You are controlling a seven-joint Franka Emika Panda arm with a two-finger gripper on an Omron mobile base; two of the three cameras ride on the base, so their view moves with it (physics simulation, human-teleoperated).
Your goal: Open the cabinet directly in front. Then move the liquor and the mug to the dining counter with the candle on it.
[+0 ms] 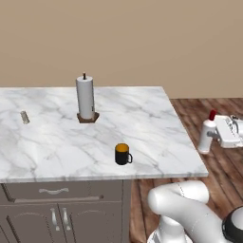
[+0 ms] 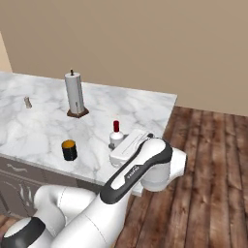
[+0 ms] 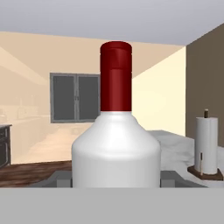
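Note:
My gripper (image 1: 217,133) is shut on the liquor (image 1: 207,137), a small white bottle with a red cap, held upright just off the right edge of the dining counter (image 1: 147,118), above the wood floor. The hand view has the liquor (image 3: 116,148) close up between the fingers. From the right base view the liquor (image 2: 116,133) stands in the gripper (image 2: 121,145) near the counter's front right corner. The black mug (image 1: 123,154) with its orange inside sits near the counter's front edge. The small candle (image 1: 24,117) stands at the far left. The cabinet is under the counter.
A tall white paper-towel roll (image 1: 86,98) on a brown base stands mid-counter behind the mug. Dark base cabinets with silver handles (image 1: 53,191) run under the counter. Wood floor (image 1: 209,114) lies to the right, a beige wall behind.

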